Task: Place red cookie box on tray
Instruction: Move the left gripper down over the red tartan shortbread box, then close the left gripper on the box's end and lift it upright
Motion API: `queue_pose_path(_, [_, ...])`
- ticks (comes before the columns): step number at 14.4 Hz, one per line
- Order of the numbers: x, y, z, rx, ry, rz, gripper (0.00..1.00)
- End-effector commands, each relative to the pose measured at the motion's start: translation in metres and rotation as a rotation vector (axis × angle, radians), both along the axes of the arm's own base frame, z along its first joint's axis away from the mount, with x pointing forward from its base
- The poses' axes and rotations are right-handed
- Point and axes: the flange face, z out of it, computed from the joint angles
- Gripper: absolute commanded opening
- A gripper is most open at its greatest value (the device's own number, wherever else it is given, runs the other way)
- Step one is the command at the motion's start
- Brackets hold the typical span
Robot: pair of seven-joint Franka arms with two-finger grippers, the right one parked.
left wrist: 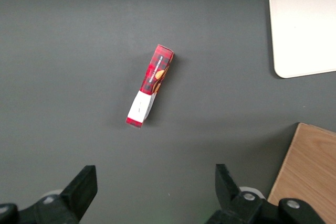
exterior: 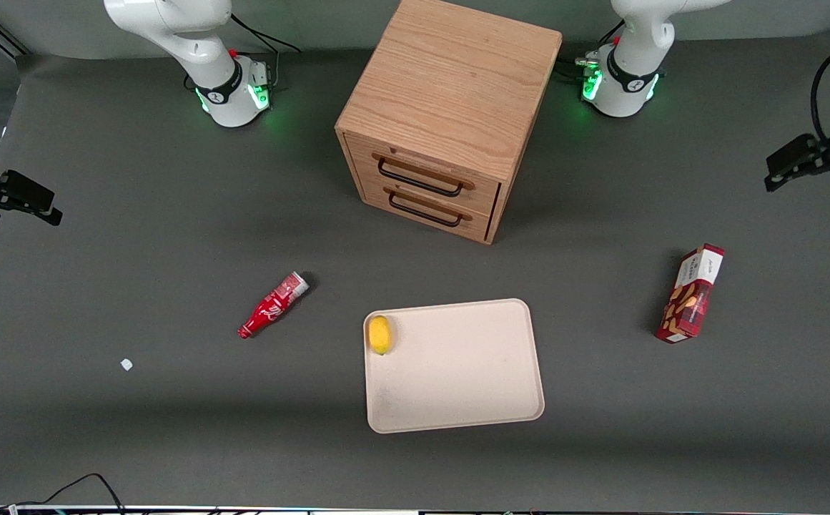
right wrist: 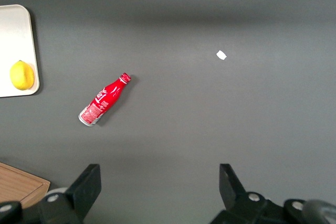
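One tray (exterior: 457, 400), cream-beige w/ rounded corners, sits nearest the front cam, roughly mid-table. Yellow lemon (exterior: 379, 334) lies on it, tucked into the tray corner farther from the cam, toward parked arm's end. Rest of tray surface bare.

Small white scrap (exterior: 126, 365) on tabletop (exterior: 136, 429) toward parked arm's end, about level w/ the tray. Red bottle (exterior: 272, 305) on its side a bit farther from cam than the scrap, beside the tray, not touching it; cap end points toward cam.

Red cookie box (exterior: 691, 303) lies on the table toward working arm's end, well apart from the tray, not on it. White end panel is the end farther from cam; cookie pics show on the dark red part. Box angled slightly. Nothing touching it.

Wooden drawer cabinet (exterior: 450, 114) farther out, mid-table; two drawers w/ dark handles face the cam at an angle. Both look closed.

Gripper (exterior: 811, 163) hangs above the table edge at working arm's end, farther from cam than the box, apart from it. Wrist view: fingers (left wrist: 84, 184) spread wide, nothing between them; box (left wrist: 150, 85) lies on bare table ahead of them, tray corner (left wrist: 294, 66) and cabinet edge (left wrist: 310, 171) also in sight.
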Motion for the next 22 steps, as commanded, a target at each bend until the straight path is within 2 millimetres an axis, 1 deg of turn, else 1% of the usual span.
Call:
queue_pose_path(1, [0.013, 0.009, -0.044, 0.001, 0.010, -0.043, 1.00])
queue_pose_path(3, [0.024, 0.016, -0.085, 0.009, 0.026, -0.045, 1.00])
queue_pose_path(4, [0.030, 0.021, -0.110, 0.032, 0.029, -0.051, 1.00])
queue_pose_path(6, [0.044, 0.025, -0.155, 0.083, 0.019, -0.105, 1.00])
queue_pose_path(8, [0.057, 0.026, -0.195, 0.109, 0.025, -0.137, 1.00])
queue_pose_path(9, [0.061, 0.026, -0.211, 0.104, 0.029, -0.141, 1.00])
queue_pose_path(11, [0.063, 0.026, -0.242, 0.094, 0.030, -0.149, 1.00])
queue_pose_path(14, [0.058, 0.023, -0.293, 0.077, -0.026, -0.171, 1.00])
queue_pose_path(16, [0.054, 0.031, -0.328, 0.071, -0.047, -0.165, 1.00])
queue_pose_path(17, [0.053, 0.030, -0.343, 0.066, -0.053, -0.167, 1.00])
queue_pose_path(19, [0.048, 0.028, -0.362, 0.058, -0.037, -0.173, 1.00])
queue_pose_path(22, [0.045, 0.025, -0.376, 0.053, -0.001, -0.208, 1.00])
